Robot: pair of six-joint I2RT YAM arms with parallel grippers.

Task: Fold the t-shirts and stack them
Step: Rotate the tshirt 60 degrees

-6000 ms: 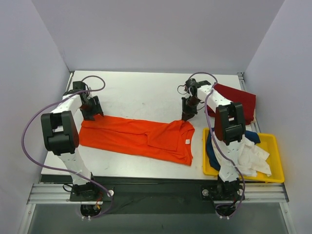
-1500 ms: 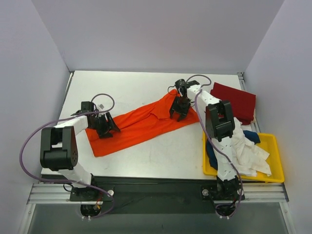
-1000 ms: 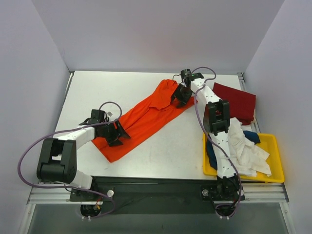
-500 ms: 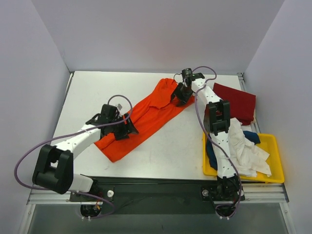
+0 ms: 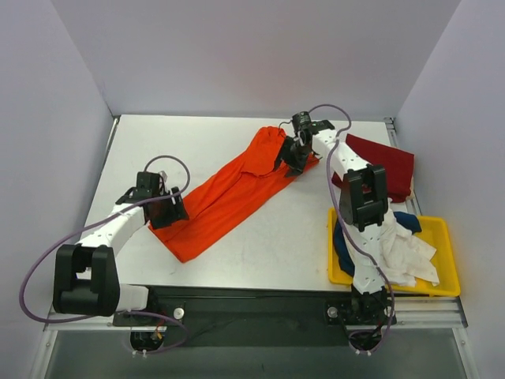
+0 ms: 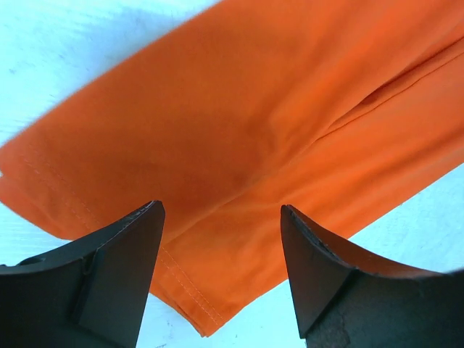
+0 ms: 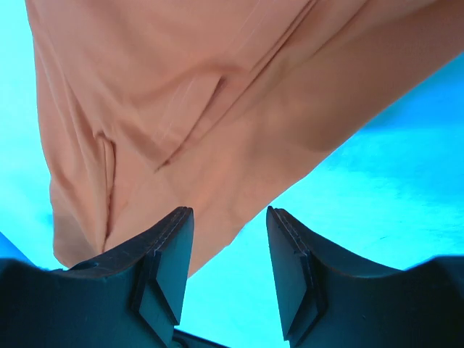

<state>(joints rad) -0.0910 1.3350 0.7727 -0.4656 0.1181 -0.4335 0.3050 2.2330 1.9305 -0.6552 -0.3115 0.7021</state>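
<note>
The bright orange t-shirt (image 5: 229, 193) lies in a long folded strip, slanting from the near left to the far middle of the table. My left gripper (image 5: 168, 212) is open and empty above its near left end (image 6: 239, 167). My right gripper (image 5: 290, 158) is open and empty at the strip's far end, where the cloth looks pale (image 7: 203, 109). A dark red t-shirt (image 5: 388, 164) lies folded at the far right. White (image 5: 402, 245) and navy blue (image 5: 341, 241) shirts lie heaped in the yellow bin.
The yellow plastic bin (image 5: 444, 260) stands at the near right corner of the white table (image 5: 189, 150), right beside the right arm's base. Purple cables loop off both arms. Grey walls close in the table's back and sides.
Both arms have swung the orange strip from lying across the table to slanting. In the last half second the left gripper drew back to the left off the cloth; the right gripper stayed.
</note>
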